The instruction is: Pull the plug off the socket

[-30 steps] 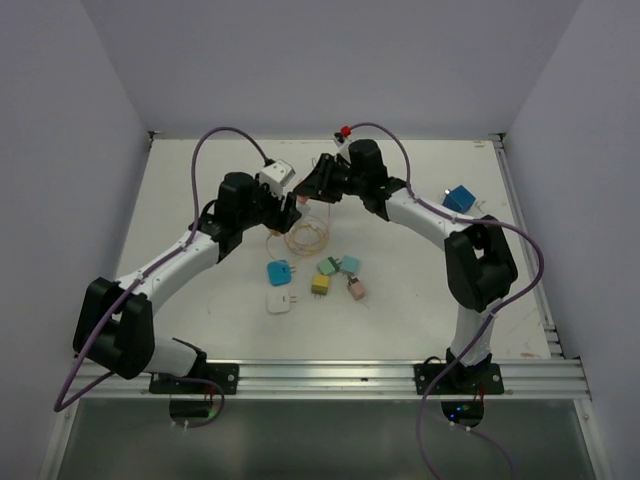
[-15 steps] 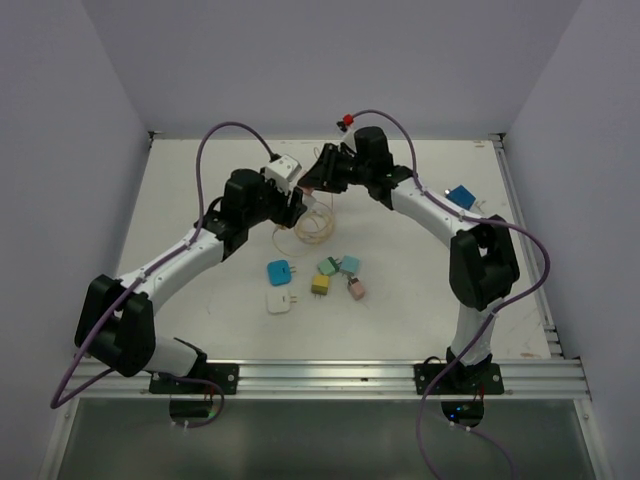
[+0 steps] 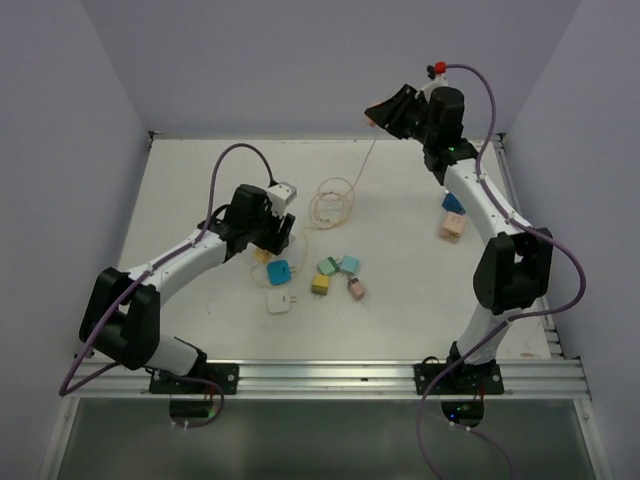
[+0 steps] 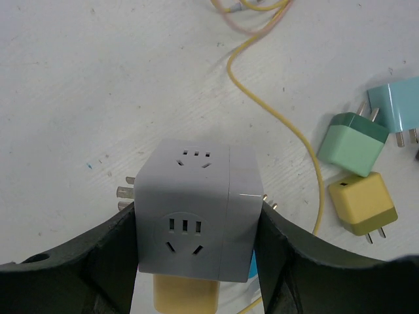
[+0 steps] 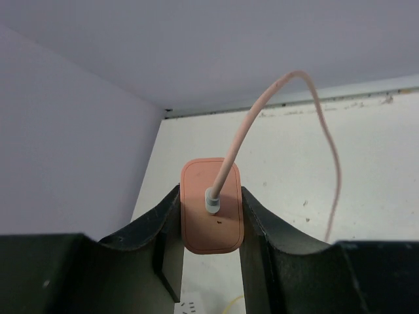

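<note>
- Just above the counter (image 3: 420, 290), your left tool (image 3: 270, 212) squeezes the grey socket (image 4: 196, 196) from both sides, likely so it cannot slide.
- High up by the back wall, your right tool (image 3: 385, 108) is clenched on the pink plug (image 5: 213, 196). The plug is out of the socket, and its cord (image 5: 262, 111) hangs down.
- Small loose plugs (image 3: 335, 275) lie near the socket.
- You have no box or bowl here.

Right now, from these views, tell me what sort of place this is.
Likely a robotics lab test cell, not a home: plain walls box in a white table, two arms are bolted to an aluminium rail, and coloured plug adapters lie scattered as props.
</note>
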